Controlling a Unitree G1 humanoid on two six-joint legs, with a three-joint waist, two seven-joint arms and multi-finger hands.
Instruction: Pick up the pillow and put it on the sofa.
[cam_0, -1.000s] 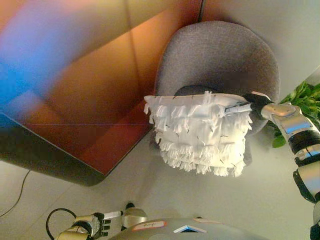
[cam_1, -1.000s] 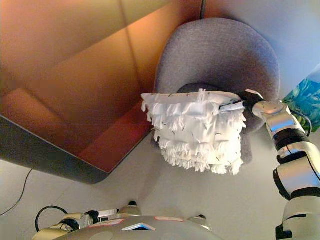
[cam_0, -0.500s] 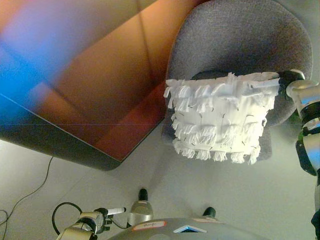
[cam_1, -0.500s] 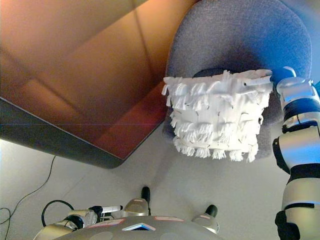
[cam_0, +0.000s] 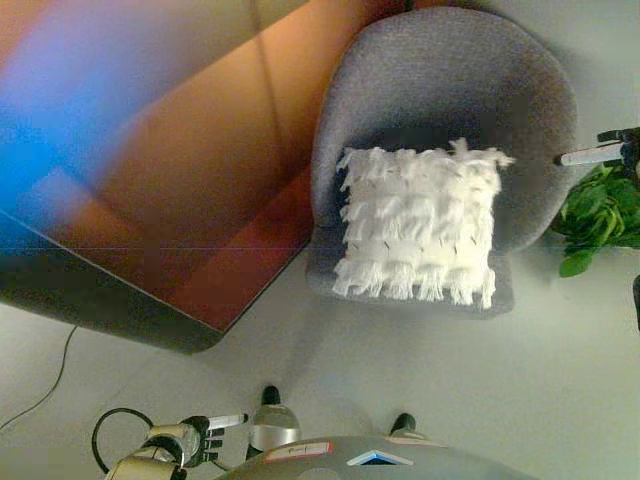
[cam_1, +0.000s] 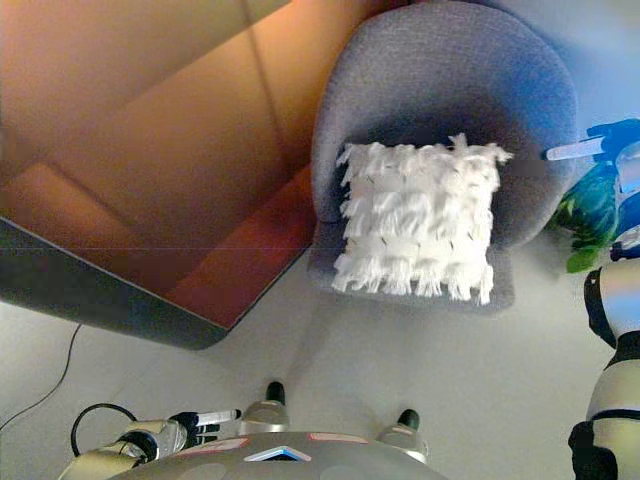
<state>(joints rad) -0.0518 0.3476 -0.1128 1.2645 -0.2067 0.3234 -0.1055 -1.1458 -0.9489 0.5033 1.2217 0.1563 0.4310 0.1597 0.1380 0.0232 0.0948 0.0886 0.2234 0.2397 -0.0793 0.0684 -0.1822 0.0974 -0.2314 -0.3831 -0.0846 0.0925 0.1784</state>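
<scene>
The white fringed pillow (cam_0: 420, 225) rests on the seat of the round grey sofa chair (cam_0: 440, 70), leaning against its curved back. My right hand (cam_0: 608, 153) hovers at the right edge of the view, beside the chair's right side and apart from the pillow. It is open, with one black-tipped white finger (cam_1: 566, 152) pointing left and nothing in it. My left hand (cam_0: 195, 436) hangs idle and open at the bottom left, low over the floor.
A large dark slab-like surface (cam_0: 130, 200) with a rounded corner fills the left half of the view, up against the chair's left side. A green leafy plant (cam_0: 600, 205) stands right of the chair. Pale floor (cam_0: 450, 370) lies in front, with a thin cord (cam_0: 45, 385) at the lower left.
The pillow has left my right hand and dropped from hanging in front of the chair onto its seat. My right hand has drawn back to the right. The camera has shifted.
</scene>
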